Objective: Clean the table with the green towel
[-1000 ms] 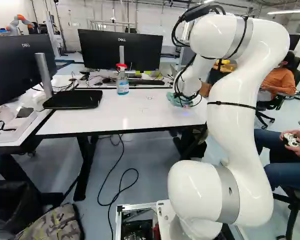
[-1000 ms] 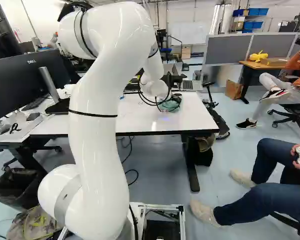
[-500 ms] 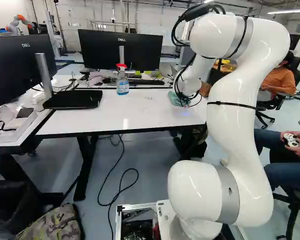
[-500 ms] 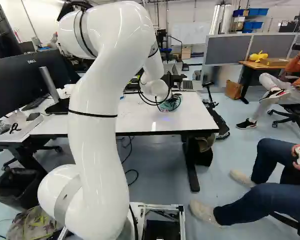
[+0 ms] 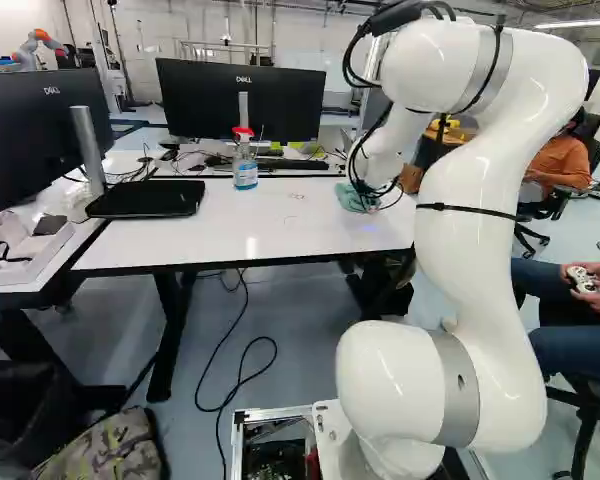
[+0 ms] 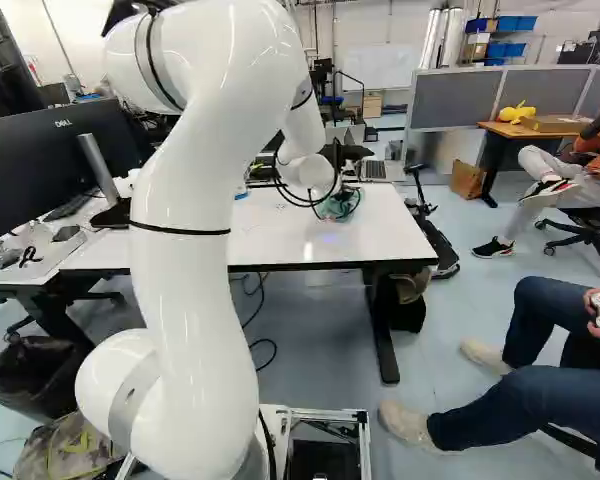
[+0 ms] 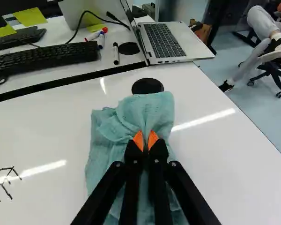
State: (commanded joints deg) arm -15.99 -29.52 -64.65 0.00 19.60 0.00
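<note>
pinching the green towel between nearly closed fingers, the gripper has it bunched beneath and just ahead on the table; black marks off to its left remain to wipe, so the cleaning looks unfinished

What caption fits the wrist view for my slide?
Gripper pinching the green towel on a white tabletop, black scribbles off to one side, open laptop beyond.
</note>
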